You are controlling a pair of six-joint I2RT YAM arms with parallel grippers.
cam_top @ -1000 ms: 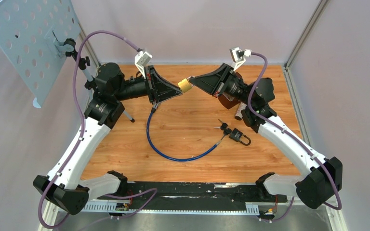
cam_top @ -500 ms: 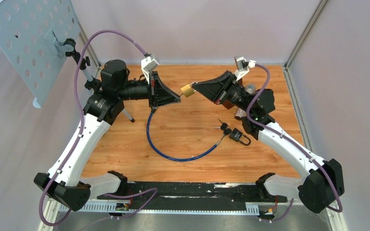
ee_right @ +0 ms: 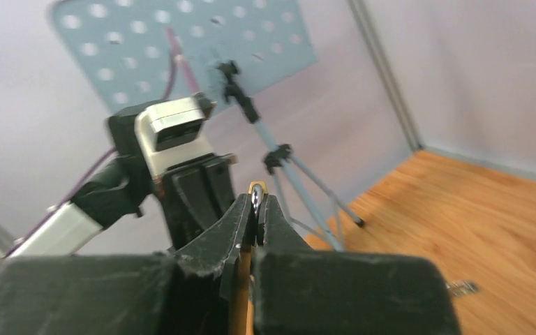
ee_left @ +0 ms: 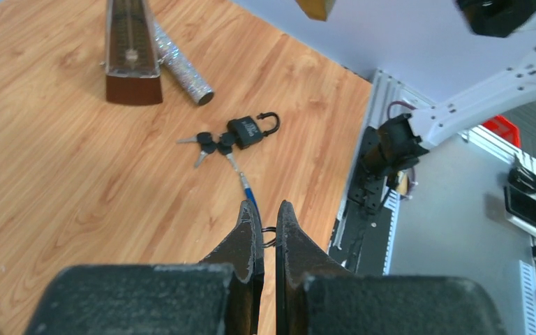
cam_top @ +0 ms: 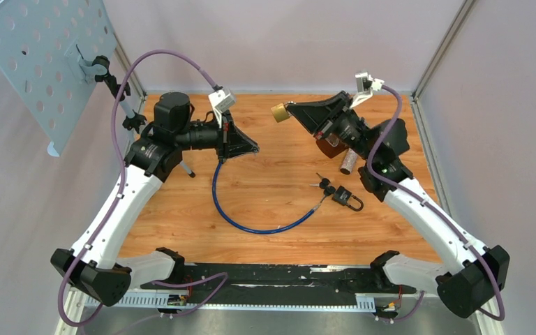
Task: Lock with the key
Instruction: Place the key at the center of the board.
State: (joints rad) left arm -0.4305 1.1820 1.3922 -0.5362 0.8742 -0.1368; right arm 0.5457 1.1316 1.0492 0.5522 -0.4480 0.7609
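Your right gripper was clamped on the brass padlock, holding it in the air above the rear of the table. In the right wrist view the silver shackle sat between the two closed fingers, with the brass body beyond them.

Your left gripper had its fingers drawn nearly together. A thin dark piece showed in the slit in the left wrist view, but I could not identify it.

Compared with one second earlier:
- The two grippers had then met tip to tip over the rear middle of the table, with the brass padlock between them.
- They had since parted and stood well apart.
- The right gripper had carried the brass padlock slightly toward the back wall.
- The left gripper had moved lower.

On the table:
- The black padlock lay with its shackle open.
- The keys lay just beside it.
- The blue cable curved from the keys round to a spot under the left gripper.
- None of these three had shifted.
- A brown wooden block and a glittery silver tube lay together near the right arm.
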